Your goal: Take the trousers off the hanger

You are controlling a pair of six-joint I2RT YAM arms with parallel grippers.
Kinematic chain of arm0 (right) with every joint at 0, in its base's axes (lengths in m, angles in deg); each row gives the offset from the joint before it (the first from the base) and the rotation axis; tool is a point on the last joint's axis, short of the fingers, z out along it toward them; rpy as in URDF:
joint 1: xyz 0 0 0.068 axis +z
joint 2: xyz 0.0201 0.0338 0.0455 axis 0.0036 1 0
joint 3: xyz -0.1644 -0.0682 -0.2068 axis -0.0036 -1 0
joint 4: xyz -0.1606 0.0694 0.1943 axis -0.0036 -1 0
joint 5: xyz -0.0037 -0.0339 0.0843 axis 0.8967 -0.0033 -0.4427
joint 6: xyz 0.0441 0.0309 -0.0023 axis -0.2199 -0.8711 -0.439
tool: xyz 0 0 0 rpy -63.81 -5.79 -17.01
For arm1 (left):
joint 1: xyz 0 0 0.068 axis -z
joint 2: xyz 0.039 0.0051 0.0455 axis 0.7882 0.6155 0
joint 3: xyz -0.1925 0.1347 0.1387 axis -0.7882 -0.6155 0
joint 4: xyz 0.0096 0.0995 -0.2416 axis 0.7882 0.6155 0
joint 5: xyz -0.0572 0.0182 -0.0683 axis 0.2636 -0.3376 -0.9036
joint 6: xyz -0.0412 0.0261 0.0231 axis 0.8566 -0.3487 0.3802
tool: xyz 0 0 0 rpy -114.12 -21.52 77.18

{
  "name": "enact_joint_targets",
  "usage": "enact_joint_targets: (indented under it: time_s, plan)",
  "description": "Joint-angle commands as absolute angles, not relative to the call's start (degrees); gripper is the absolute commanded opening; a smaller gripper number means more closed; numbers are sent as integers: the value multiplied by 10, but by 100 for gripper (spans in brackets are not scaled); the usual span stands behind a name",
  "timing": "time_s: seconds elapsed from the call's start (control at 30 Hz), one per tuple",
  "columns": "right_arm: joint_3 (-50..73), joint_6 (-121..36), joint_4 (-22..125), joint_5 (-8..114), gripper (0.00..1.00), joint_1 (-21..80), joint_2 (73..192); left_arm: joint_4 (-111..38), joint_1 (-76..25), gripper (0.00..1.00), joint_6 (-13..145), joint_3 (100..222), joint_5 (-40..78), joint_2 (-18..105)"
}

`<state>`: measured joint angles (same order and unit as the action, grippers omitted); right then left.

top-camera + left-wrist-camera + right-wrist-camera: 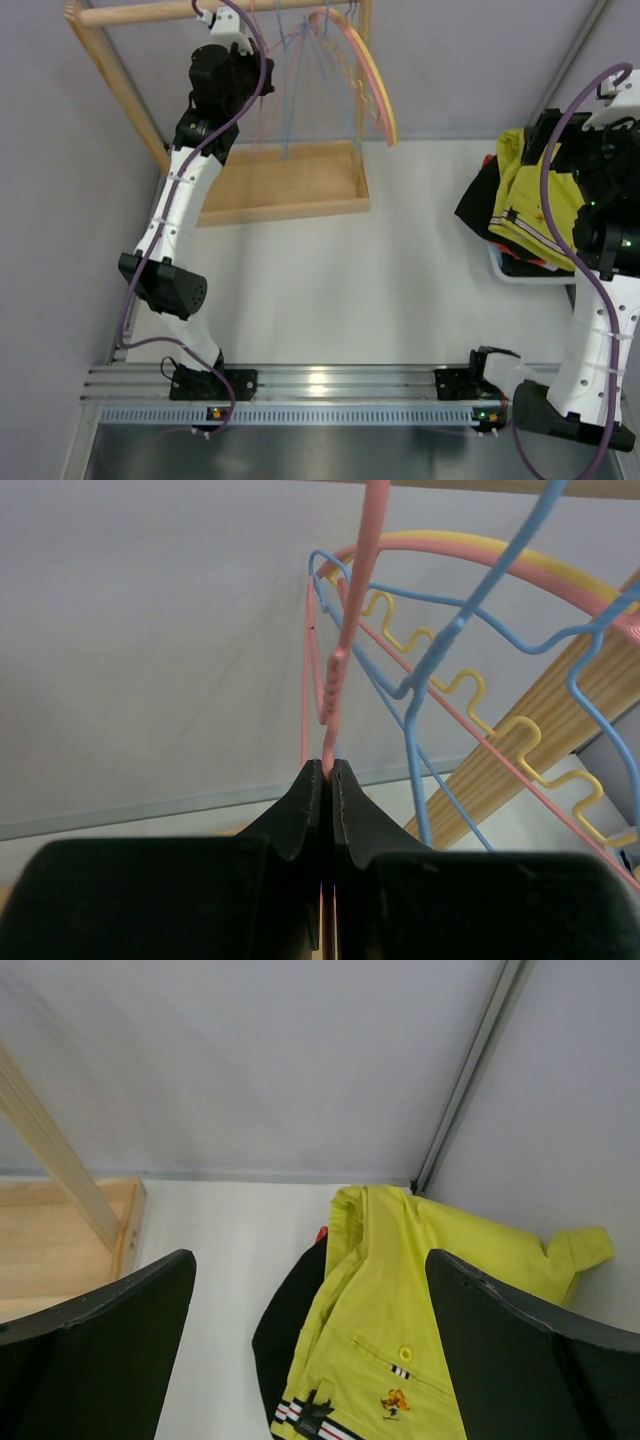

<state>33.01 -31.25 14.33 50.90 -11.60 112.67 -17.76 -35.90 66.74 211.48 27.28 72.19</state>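
My left gripper (pixel 328 770) is shut on the twisted neck of the thin pink hanger (pixel 345 650), which hangs from the wooden rail with no garment on it. In the top view this gripper (pixel 228 70) is up at the rack, and the hanger (pixel 268 115) shows only faintly. The yellow-green trousers (pixel 535 200) lie crumpled on a heap at the right, off the hanger. My right gripper (pixel 310 1265) is open and empty above the trousers (pixel 400 1300), whose striped band shows at the bottom of the right wrist view.
A wooden rack with a tray base (pixel 280 185) stands at the back left. Blue wire hangers (pixel 300 90) and thicker pink-and-yellow hangers (pixel 372 75) hang from its rail. Black clothing (pixel 478 212) lies under the trousers on a white bin (pixel 500 268).
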Motion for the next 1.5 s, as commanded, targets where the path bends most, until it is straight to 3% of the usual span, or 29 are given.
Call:
enact_joint_targets:
  time_s: [0.0, 0.03, 0.07, 0.23, 0.27, 0.37, 0.4, 0.43, 0.7, 0.9, 1.03, 1.47]
  plan:
    - [329, -326, 150, 489, 99, -121, 1113, -173, -345, 2, 650, 2108, 268, 727]
    - [327, -327, 150, 488, 99, -120, 1113, -173, -345, 6, 650, 2104, 268, 724]
    - [326, -329, 150, 486, 99, -121, 1113, -173, -345, 19, 650, 2096, 268, 719]
    - [304, -334, 162, 480, 99, -120, 1108, -173, -346, 64, 637, 2060, 268, 677]
    - [299, -335, 164, 480, 99, -121, 1108, -173, -345, 64, 636, 2054, 268, 669]
    - [282, -338, 173, 479, 99, -121, 1105, -173, -346, 80, 635, 2037, 290, 634]
    - [274, -339, 175, 479, 99, -121, 1105, -174, -346, 93, 633, 2032, 290, 626]
    - [270, -339, 176, 479, 99, -120, 1105, -174, -346, 98, 631, 2026, 289, 611]
    - [210, -334, 204, 471, 99, -121, 1101, -173, -354, 99, 625, 1959, 289, 511]
    - [178, -324, 215, 416, 99, -120, 1110, -162, -441, 99, 669, 1846, 208, 427]
    - [167, -321, 211, 369, 100, -119, 1117, -105, -508, 99, 644, 1766, 178, 366]
    - [29, -292, 167, 296, 99, -92, 1073, 101, -516, 99, 564, 1574, 198, 258]
